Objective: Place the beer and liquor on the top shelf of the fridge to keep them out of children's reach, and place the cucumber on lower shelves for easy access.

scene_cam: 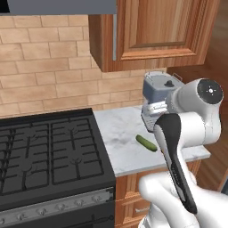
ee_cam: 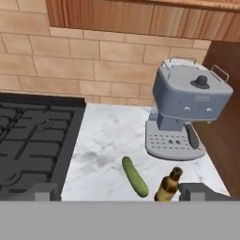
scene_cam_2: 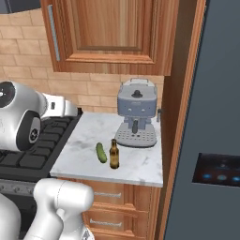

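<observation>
Left base view: the cucumber [scene_cam: 146, 143] lies flat on my marble counter [scene_cam: 120, 133], long axis slanting from far-left to near-right, in front of the grey espresso machine [scene_cam: 159, 95]; the gas stove [scene_cam: 49, 156] sits to the left.
Right base view: the beer [scene_cam_2: 114, 154] stands upright just beside the cucumber [scene_cam_2: 101, 152], near the counter's front edge; the fridge [scene_cam_2: 211, 140] fills the right side.
Hand view: my gripper [ee_cam: 122, 194] has its fingertips [ee_cam: 199, 191] spread wide apart, holding nothing; the cucumber [ee_cam: 135, 176] runs diagonally, the beer [ee_cam: 169, 184] close to its nearer end.

Glossy brown glass beer [scene_cam_2: 114, 154] and smooth cucumber [scene_cam_2: 101, 152] on polished marble counter [scene_cam_2: 136, 161].
</observation>
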